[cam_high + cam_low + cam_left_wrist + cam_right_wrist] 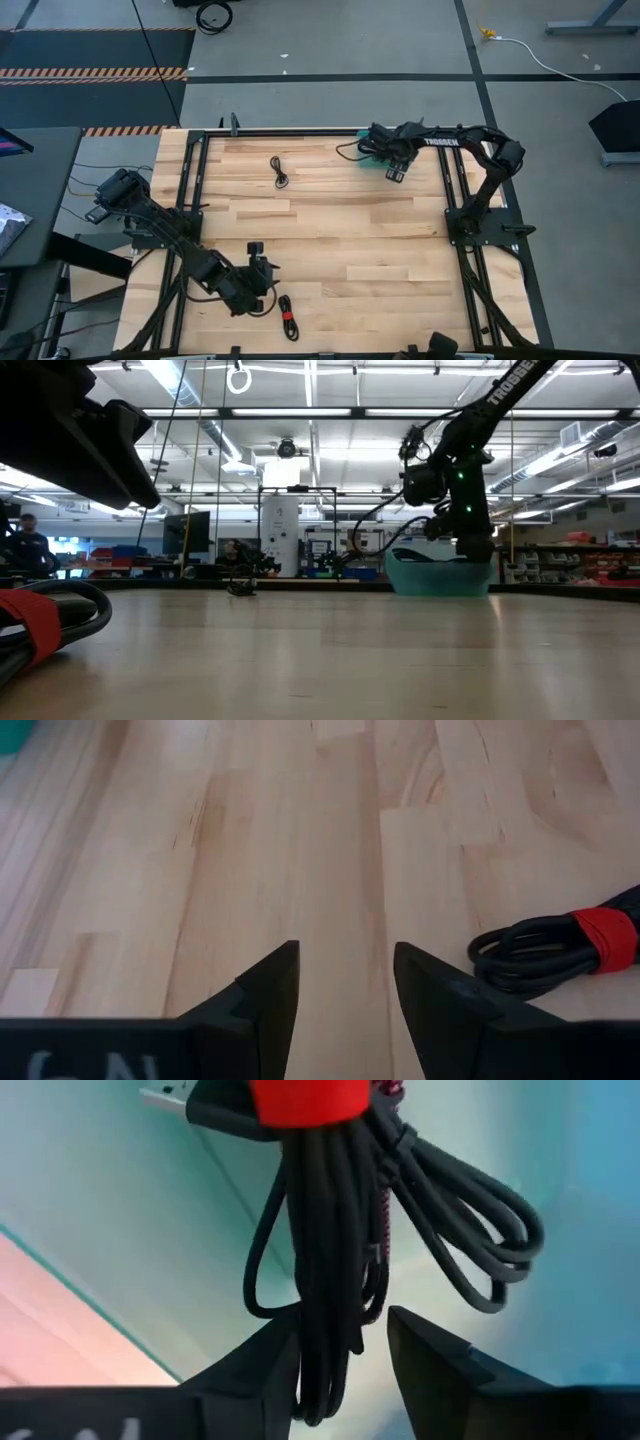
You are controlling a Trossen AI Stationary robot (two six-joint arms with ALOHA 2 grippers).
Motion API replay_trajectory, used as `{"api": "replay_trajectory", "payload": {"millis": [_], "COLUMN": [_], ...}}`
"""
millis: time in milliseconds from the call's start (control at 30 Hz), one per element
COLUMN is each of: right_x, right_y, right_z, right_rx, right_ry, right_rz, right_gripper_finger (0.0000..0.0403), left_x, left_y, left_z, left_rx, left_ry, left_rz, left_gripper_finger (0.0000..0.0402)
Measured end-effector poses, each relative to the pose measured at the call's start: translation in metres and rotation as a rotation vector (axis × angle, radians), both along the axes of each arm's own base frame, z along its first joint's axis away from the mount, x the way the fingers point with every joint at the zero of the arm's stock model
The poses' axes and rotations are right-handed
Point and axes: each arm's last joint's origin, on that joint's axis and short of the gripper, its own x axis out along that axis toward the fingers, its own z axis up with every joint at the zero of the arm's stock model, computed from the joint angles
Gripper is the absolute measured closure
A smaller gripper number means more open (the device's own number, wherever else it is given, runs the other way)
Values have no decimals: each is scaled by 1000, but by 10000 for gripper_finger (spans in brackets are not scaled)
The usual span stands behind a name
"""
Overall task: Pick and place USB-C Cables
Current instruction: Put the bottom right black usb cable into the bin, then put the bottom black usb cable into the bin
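Cables are split across the table: nearest, a black bundle with a red tie point(288, 318) lies flat on the front edge of the wood, just beside the left gripper point(262, 272), and the left wrist view catches it point(560, 952) off to one side of the fingers point(268, 995). Those fingers stand spread, nothing between them, low over bare boards. Further back, a second small black cable point(279, 171) rests alone on the table point(350, 240), well apart from both arms. At the far edge the right gripper point(394, 168) hangs over the teal bin point(438, 574), and up close its fingers are parted with a red-tied black bundle point(330, 1260) between them against the bin's teal wall point(120, 1230), a maroon strand mixed in; whether the pads touch it, I cannot tell.
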Motion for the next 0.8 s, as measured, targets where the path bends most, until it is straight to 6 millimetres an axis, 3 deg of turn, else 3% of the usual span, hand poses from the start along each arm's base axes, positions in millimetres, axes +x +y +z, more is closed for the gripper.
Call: {"api": "replay_trajectory", "payload": {"millis": [200,467,633,800], "right_x": [11,30,34,28], "right_y": [8,21,48,87], "right_z": [14,72,112,139], "right_rx": [-81,-228,-241,-11], "right_ry": [14,-147,-347,-648], "right_rz": [72,144,197,216], "right_gripper_finger": [251,252,251,250], "left_x": [1,1,5,17], "left_y": [0,1,14,33], "left_z": [0,0,-2,-4], "left_rx": [2,16,77,64], "left_ry": [-3,-2,32,99], "left_rz": [-3,-12,34,40], "left_gripper_finger": [230,230,230,230]}}
